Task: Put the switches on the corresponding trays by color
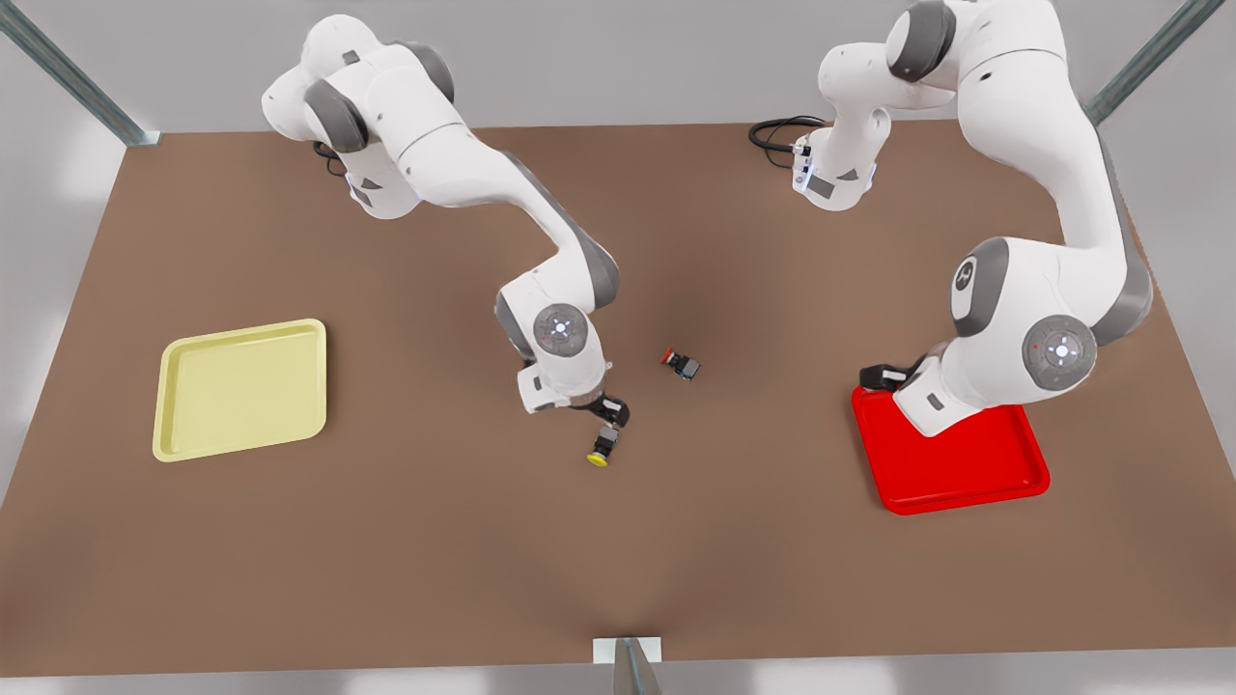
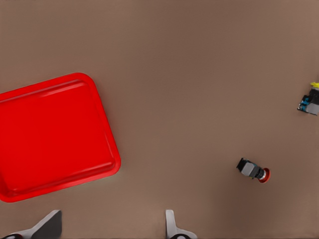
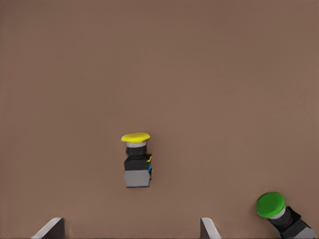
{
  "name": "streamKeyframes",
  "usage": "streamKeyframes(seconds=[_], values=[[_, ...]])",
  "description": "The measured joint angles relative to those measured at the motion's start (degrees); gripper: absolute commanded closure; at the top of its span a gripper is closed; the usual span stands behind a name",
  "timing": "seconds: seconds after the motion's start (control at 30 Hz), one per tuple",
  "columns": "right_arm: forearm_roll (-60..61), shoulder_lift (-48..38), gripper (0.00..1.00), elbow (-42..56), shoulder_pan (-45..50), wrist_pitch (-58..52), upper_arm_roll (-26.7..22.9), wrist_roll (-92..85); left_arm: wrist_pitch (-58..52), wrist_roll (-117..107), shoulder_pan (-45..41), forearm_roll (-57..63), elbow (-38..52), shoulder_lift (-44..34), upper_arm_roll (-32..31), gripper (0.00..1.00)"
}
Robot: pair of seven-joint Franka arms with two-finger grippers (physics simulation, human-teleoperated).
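The yellow-capped switch [image 1: 603,449] [image 3: 136,162] lies on its side on the brown table. My right gripper [image 1: 610,413] [image 3: 129,229] hovers just above it, open, its fingers either side of the switch's line. The red-capped switch [image 1: 681,364] [image 2: 253,170] lies on its side at the table's middle. My left gripper [image 1: 884,375] [image 2: 109,229] hangs open and empty over the far corner of the red tray [image 1: 975,473] [image 2: 50,134]. The pale yellow tray [image 1: 241,386] sits empty at the front view's left. The yellow-capped switch [image 2: 311,99] also shows far off in the left wrist view.
A green-capped switch [image 3: 276,211] lies on the table close to the right gripper's finger; in the front view that arm hides it. A black cable [image 1: 777,130] coils at the table's far edge.
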Motion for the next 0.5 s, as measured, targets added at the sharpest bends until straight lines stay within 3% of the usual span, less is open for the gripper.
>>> streamKeyframes(seconds=[0.13, 0.27, 0.5], values=[[1.7, 5.71, 0.0, 1.64, 0.39, 9.31, 2.19, 4.34, 5.75, 0.84, -0.42, -0.27, 0.0, 3.66, -6.14, 0.0], [1.7, 7.35, 0.0, 1.73, 1.27, 10.72, 3.85, 4.19, 9.04, 0.89, -2.98, 1.63, -0.07, 7.24, -11.32, 0.0], [1.62, 9.86, 0.0, 1.2, -0.48, 14.61, 3.45, 3.92, 9.42, 0.88, -2.59, 4.64, -0.43, 7.59, -11.58, 0.0]])
